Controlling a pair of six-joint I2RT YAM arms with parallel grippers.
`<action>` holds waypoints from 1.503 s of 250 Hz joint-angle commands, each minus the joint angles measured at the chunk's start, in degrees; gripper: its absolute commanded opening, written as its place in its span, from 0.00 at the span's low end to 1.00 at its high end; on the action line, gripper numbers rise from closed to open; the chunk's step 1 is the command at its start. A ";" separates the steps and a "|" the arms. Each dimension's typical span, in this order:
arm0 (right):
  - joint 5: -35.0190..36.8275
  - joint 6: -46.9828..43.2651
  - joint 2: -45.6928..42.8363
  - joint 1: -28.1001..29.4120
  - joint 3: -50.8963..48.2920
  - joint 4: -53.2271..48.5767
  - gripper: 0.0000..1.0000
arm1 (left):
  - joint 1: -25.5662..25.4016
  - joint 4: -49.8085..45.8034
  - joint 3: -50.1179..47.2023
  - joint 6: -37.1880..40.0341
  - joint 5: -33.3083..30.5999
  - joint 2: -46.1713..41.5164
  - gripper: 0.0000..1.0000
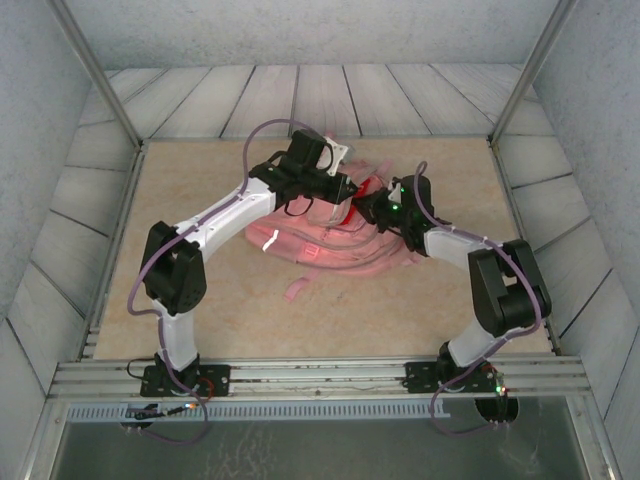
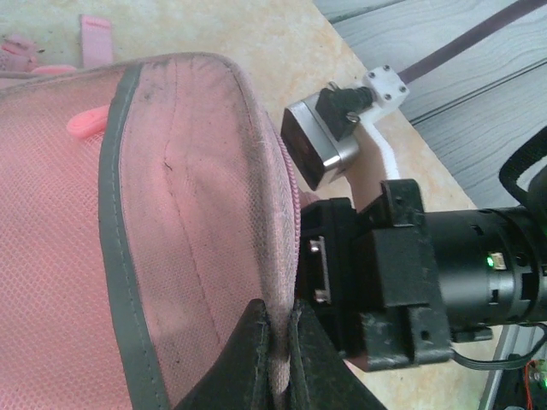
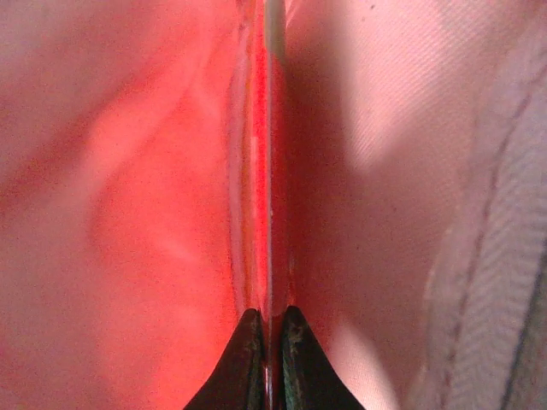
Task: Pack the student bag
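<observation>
**Q:** Where is the task's object, and what holds it?

**A:** The large pink fabric student bag (image 1: 300, 240) lies slumped at the middle of the tan bench (image 1: 200, 190). A loose pink strap end (image 1: 297, 290) trails toward the near edge. The left fingers (image 2: 239, 359) are pinched narrow on the bag's zip-edged rim, beside a grey-trimmed padded panel (image 2: 197, 196). The right fingers (image 3: 239, 367) are likewise almost closed on a thin red edge (image 3: 261, 213) that runs away from them between pink fabric walls. Whether that edge is a fold of lining or a flat item cannot be told.

**Q:** Which step is in hand?

**A:** By judgement, opening or loading: one arm holds the mouth while the other works inside it.

**Q:** How is it done well?

**A:** The left arm should draw the rim up and away from the right arm's black wrist (image 2: 410, 282), which sits just beside it, so the mouth stays taut and wide. The grip lies close to the fabric's edge, so an abrupt pull may slip it. The right arm should advance along the line of the opening and release only once the thin piece sits well below the rim.

**Q:** What does the bag contain?

**A:** The right wrist view gives red-lit lining on both sides — any contents beyond the pinched edge cannot be told.
</observation>
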 commanded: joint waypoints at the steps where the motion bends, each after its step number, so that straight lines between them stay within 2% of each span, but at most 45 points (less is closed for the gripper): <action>1: 1.80 0.30 2.80 2.04 2.68 2.17 0.00 | -0.81 5.17 3.21 0.92 3.12 -1.58 0.00; 70: 1.48 -0.85 6.75 3.47 6.25 1.81 0.00 | -0.90 4.98 2.52 1.14 3.61 -1.94 0.00; 123: 0.52 -7.15 4.68 3.33 6.39 -3.49 0.20 | -0.84 4.70 1.82 2.69 2.23 -1.73 0.00; 176: 0.11 -15.03 -1.27 2.46 5.66 -14.20 0.44 | -0.74 4.05 1.49 3.76 1.58 -0.74 0.00; 212: 1.12 -19.99 -6.97 1.10 5.13 -21.30 0.49 | -0.75 4.46 0.93 3.75 1.36 -0.44 0.00; 236: 4.35 -24.85 -11.36 0.54 5.83 -28.31 0.49 | -0.74 4.40 0.70 3.91 1.37 -0.09 0.00; 281: 14.60 -32.19 -18.77 -0.36 6.42 -40.69 0.53 | -0.72 4.01 -0.64 5.68 0.44 1.61 0.00; 314: 22.61 -35.58 -22.56 -0.36 6.91 -45.99 0.55 | -0.77 4.62 -0.87 6.47 1.31 3.85 0.00; 361: 24.95 -36.95 -24.46 -0.42 5.89 -46.88 0.58 | -1.18 4.49 0.22 6.65 2.54 7.41 0.03; 376: 24.61 -37.12 -24.04 -0.36 5.76 -46.71 0.58 | -1.14 3.26 0.99 7.86 4.33 8.12 0.09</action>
